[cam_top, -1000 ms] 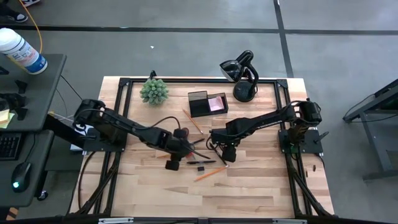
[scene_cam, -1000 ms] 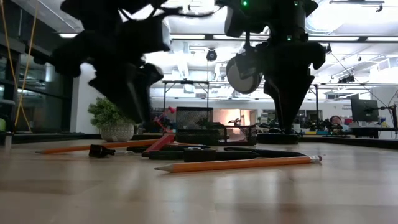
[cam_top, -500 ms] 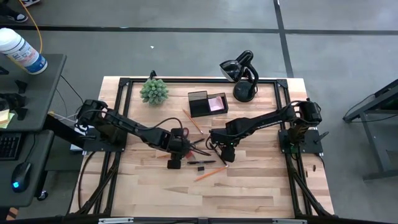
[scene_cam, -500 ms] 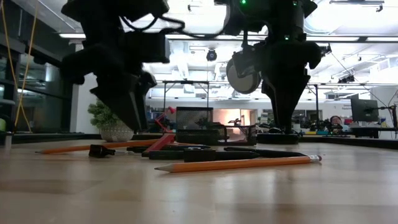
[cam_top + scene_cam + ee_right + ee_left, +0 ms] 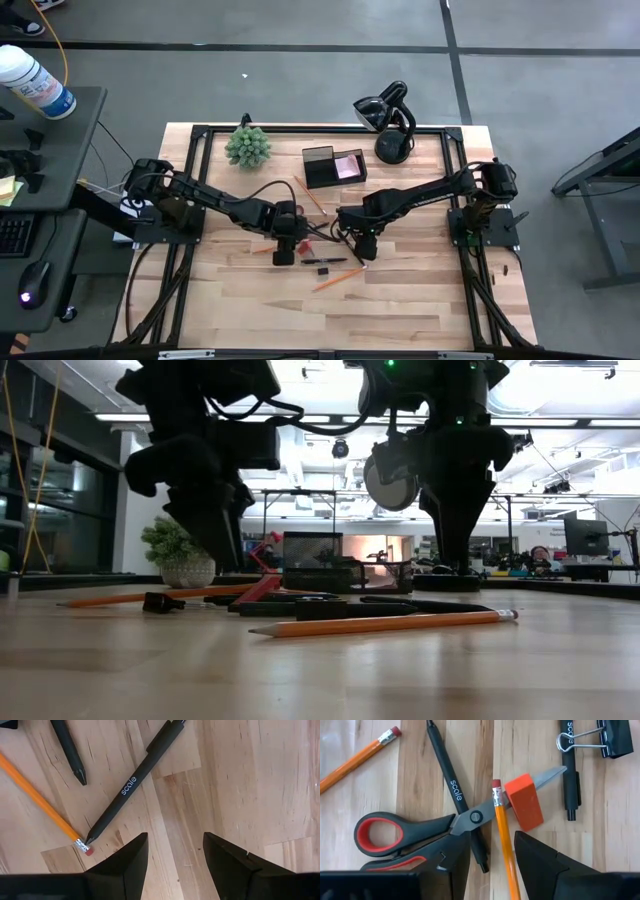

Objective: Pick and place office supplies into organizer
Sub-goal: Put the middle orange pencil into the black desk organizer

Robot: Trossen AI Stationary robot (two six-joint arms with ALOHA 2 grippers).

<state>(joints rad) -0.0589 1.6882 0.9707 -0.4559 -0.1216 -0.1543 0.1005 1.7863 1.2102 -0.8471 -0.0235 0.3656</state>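
The dark left arm reaches from the left edge of the high view toward the frame's centre, wrist bent downward. Its two-finger left gripper [image 5: 284, 250] hangs open, fingers [image 5: 540, 865] spread apart. The dark right arm stretches in from the right side, and its right gripper [image 5: 364, 247] sits just right of centre, fingers [image 5: 227, 857] parted too.

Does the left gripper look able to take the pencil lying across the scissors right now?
Probably yes. The left gripper is open right above the pencil, which runs between its fingers. Nothing covers it, though it lies across the scissors and touches the orange eraser, so these may shift.
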